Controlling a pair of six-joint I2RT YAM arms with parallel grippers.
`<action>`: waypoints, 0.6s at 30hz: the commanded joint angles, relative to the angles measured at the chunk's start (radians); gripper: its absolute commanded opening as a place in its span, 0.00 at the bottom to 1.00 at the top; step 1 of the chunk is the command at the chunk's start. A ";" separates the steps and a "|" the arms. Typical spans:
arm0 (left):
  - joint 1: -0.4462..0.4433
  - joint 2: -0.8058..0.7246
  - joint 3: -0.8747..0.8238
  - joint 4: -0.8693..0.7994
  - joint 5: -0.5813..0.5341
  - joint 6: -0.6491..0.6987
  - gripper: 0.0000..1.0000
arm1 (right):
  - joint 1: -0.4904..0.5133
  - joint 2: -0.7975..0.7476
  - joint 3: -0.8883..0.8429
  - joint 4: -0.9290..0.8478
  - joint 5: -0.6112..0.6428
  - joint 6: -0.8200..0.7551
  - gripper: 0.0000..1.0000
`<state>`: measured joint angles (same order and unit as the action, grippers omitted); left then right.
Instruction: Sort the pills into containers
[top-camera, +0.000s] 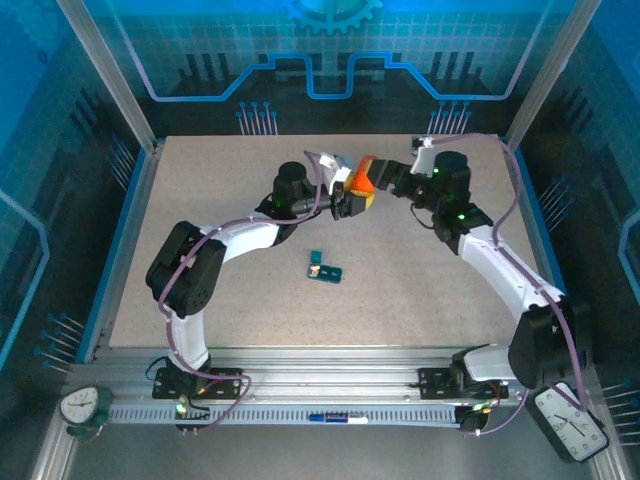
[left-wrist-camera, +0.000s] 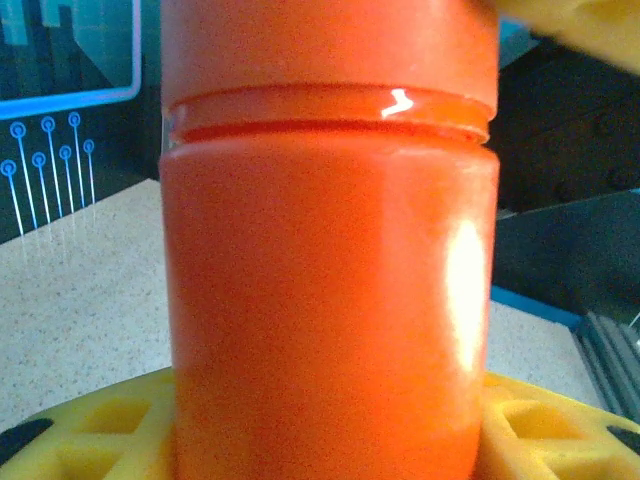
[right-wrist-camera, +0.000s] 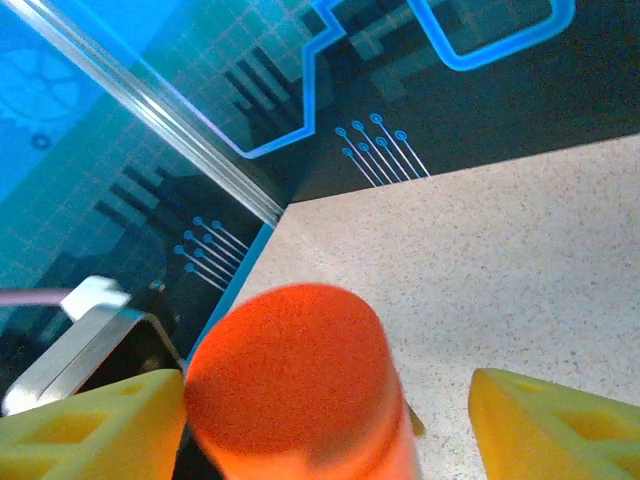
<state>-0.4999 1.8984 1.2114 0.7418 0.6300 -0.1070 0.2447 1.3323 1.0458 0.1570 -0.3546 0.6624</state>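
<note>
Left gripper (left-wrist-camera: 325, 445) pinching orange bottle (left-wrist-camera: 330, 300); right gripper (right-wrist-camera: 330, 430) sitting spread around cap (right-wrist-camera: 285, 365). Pill box (top-camera: 325, 268) lying well apart from orange bottle, nearward; probably light, rigid, skiddy, so gripping across narrow sides advised.

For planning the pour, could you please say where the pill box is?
In the top view, the teal pill box lies on the table between the left arm and the right arm, nearer their bases than the orange bottle.

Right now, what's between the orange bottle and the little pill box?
Nothing but bare table lies between the bottle and the pill box, as the top camera shows.
</note>
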 joint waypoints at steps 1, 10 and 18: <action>0.028 0.016 0.046 0.100 0.089 -0.067 0.00 | -0.063 -0.059 0.066 -0.058 -0.191 -0.050 0.81; 0.047 0.083 0.095 0.235 0.315 -0.230 0.00 | -0.097 0.058 0.256 -0.293 -0.385 -0.266 0.85; 0.046 0.106 0.119 0.272 0.378 -0.293 0.00 | -0.061 0.148 0.364 -0.392 -0.358 -0.343 0.86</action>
<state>-0.4553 1.9930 1.2934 0.9379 0.9489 -0.3618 0.1627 1.4578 1.3647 -0.1535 -0.6968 0.3836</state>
